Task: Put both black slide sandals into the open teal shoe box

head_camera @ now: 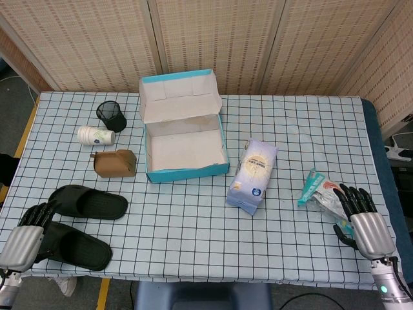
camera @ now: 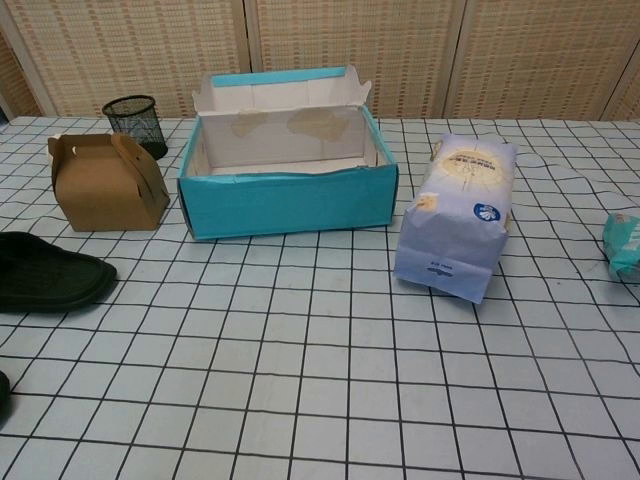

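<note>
The open teal shoe box (head_camera: 187, 173) stands mid-table with its lid flap up; the chest view shows its front wall (camera: 290, 200) and a bare inside. Two black slide sandals lie at the table's left front: the farther one (head_camera: 87, 202) (camera: 50, 270) and the nearer one (head_camera: 77, 248), of which only a sliver (camera: 3, 392) reaches the chest view. My left hand (head_camera: 26, 236) hovers at the left ends of both sandals, fingers extended and holding nothing. My right hand (head_camera: 362, 218) is at the front right, fingers spread, empty. Neither hand appears in the chest view.
A brown carton (head_camera: 116, 163) (camera: 105, 182), a fallen paper cup (head_camera: 95, 135) and a black mesh cup (head_camera: 111, 116) (camera: 135, 120) stand left of the box. A blue-white bag (head_camera: 253, 175) (camera: 458, 215) lies right of it. A teal packet (head_camera: 318, 192) (camera: 625, 245) lies by my right hand.
</note>
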You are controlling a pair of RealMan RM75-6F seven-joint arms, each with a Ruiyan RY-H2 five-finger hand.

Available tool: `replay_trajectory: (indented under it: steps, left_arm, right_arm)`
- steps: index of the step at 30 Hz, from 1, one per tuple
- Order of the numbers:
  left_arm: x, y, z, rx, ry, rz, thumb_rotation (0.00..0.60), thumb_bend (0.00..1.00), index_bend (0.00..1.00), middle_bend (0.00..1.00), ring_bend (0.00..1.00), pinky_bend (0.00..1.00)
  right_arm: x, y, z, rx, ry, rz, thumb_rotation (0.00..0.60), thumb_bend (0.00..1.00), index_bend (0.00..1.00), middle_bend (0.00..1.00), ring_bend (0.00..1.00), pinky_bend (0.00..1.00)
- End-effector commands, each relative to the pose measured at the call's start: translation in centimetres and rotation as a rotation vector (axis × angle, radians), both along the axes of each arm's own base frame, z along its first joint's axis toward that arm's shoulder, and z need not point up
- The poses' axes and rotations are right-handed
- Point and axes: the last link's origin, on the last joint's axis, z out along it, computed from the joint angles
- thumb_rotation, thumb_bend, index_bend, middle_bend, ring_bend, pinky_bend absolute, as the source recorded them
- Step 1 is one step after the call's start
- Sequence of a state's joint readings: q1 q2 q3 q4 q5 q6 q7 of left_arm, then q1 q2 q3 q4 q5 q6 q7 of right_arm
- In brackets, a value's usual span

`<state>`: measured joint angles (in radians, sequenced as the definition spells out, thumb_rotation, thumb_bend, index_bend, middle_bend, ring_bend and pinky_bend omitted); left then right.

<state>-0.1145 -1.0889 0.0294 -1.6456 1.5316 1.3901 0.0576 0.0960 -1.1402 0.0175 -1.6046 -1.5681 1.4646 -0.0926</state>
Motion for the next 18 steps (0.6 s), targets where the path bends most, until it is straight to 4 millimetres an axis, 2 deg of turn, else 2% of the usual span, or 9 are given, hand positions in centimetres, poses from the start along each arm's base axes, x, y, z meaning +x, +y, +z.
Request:
replay_trajectory:
  steps: [1, 5, 9, 15, 18]
  left_arm:
    - [0.2, -0.2, -0.1, -0.008, 0.007, -0.003, 0.6, 0.42, 0.0, 0.0, 0.0, 0.06]
    - [0.5, -0.2, -0.1, -0.061, 0.023, -0.01, 0.6, 0.42, 0.0, 0.0, 0.0, 0.06]
    - [0.7, -0.8, 0.1, -0.188, 0.076, 0.029, 0.6, 0.42, 0.0, 0.0, 0.0, 0.06]
    - [-0.4, -1.4, -0.4, -0.28, 0.087, 0.132, 0.6, 0.4, 0.0, 0.0, 0.0, 0.06]
    - [-1.0, -1.5, -0.7, -0.308, 0.111, 0.172, 0.6, 0.34, 0.0, 0.0, 0.0, 0.06]
  right_arm:
    - [0.1, 0.1, 0.1, 0.001, -0.007, 0.004, 0.6, 0.25, 0.0, 0.0, 0.0, 0.0]
    - [0.2, 0.4, 0.4, 0.003, -0.022, 0.015, 0.6, 0.25, 0.0, 0.0, 0.0, 0.0]
    - [0.3, 0.6, 0.7, 0.007, -0.029, 0.025, 0.6, 0.25, 0.0, 0.0, 0.0, 0.0]
    - [0.4, 1.0, 0.7, 0.015, -0.036, 0.024, 0.6, 0.25, 0.0, 0.0, 0.0, 0.0]
    - [0.5, 1.0, 0.7, 0.018, -0.039, 0.021, 0.6, 0.25, 0.0, 0.0, 0.0, 0.0]
